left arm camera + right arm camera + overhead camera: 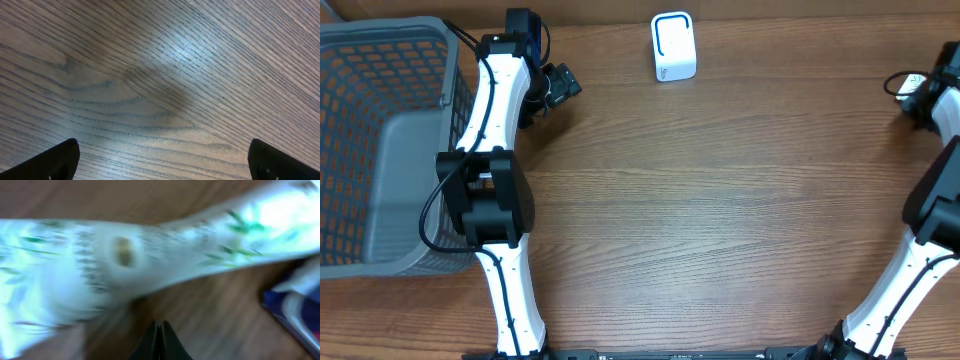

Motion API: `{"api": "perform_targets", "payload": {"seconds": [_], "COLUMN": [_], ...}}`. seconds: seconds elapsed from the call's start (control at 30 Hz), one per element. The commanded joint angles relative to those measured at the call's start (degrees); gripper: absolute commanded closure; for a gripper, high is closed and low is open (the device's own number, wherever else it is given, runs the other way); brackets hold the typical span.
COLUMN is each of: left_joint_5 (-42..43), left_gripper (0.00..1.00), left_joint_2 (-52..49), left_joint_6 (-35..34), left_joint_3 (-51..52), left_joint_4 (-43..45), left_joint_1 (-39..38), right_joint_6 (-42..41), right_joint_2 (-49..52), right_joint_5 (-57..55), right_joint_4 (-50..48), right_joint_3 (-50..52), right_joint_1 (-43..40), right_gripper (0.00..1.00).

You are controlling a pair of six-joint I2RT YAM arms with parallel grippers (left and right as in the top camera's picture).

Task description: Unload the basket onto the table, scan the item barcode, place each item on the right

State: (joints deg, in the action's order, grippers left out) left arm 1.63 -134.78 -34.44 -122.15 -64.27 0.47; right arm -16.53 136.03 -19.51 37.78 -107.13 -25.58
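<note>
Pouch point(100, 265) status from my end: nothing is scanned yet as far as I can judge. It shows up best on the right wrist cam, lying on the worktop point(720, 200) just past the right fingers point(152, 345). On the overhead I can find just a bit of it, at the right edge, where that arm is reaching. That puts it well apart from the white scanner point(673, 47) with the blue outline, which stands at the back of the worktop near the middle.

The right fingers are pressed tight together. I see nothing between them, but the picture is so smeared that I can't say if the tips touch the pouch. The left fingers point(55, 160) are spread wide over bare wood next to the grey basket point(410, 180), holding nothing.

So, my read of what's left: get hold of it, carry it over, show the barcode to the scanner. Basically all of it.

Looks-wise it's a white film pouch with green markings, rows of dark print and a small brownish blob. It seems soft and crinkly, and I can't spot a barcode. A dark blue pack point(292, 315) lies just beside it on the right.
</note>
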Motion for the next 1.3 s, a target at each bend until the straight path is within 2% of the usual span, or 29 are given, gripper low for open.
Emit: {"api": "perform_targets", "payload": {"seconds": [0.0, 0.13, 0.2, 0.3, 0.53, 0.63, 0.73, 1.03, 1.27], "left_joint_5": [-0.6, -0.6, -0.6, -0.6, -0.6, -0.6, -0.6, -0.6, -0.6], "left_gripper": [0.0, 0.0, 0.0, 0.0, 0.0, 0.0, 0.0, 0.0, 0.0], "left_joint_2": [1.0, 1.0, 1.0, 1.0, 1.0, 1.0, 1.0, 1.0, 1.0], "left_joint_6": [-0.9, -0.9, -0.9, -0.9, -0.9, -0.9, -0.9, -0.9, -0.9], "left_joint_3": [0.2, 0.2, 0.2, 0.2, 0.2, 0.2, 0.2, 0.2, 0.2], "left_joint_4": [0.0, 0.0, 0.0, 0.0, 0.0, 0.0, 0.0, 0.0, 0.0], "left_joint_1": [-0.2, -0.2, -0.2, -0.2, -0.2, -0.2, -0.2, -0.2, -0.2], "right_joint_6": [-3.2, -3.2, -3.3, -6.3, -6.4, -6.4, -6.2, -6.0, -6.0], "right_joint_2": [-1.4, -4.8, -7.5, -8.5, -3.9, -0.5, 1.6, 1.7, -4.1], "right_joint_5": [-0.5, 3.7, 9.9, 12.1, 11.0, 11.0, 10.0, 5.9, 6.1], "right_joint_4": [0.0, -2.6, -6.6, -11.7, -24.3, -25.1, -23.5, -9.5, -5.5], "right_joint_3": [0.1, 0.1, 0.1, 0.1, 0.2, 0.2, 0.2, 0.1, 0.1], "right_joint_1": [-0.6, -0.6, -0.8, -1.2, -1.6, -1.6, -1.9, -6.5, -6.9], "right_gripper": [0.96, 0.96, 0.96, 0.96, 0.96, 0.96, 0.96, 0.96, 0.96]}}
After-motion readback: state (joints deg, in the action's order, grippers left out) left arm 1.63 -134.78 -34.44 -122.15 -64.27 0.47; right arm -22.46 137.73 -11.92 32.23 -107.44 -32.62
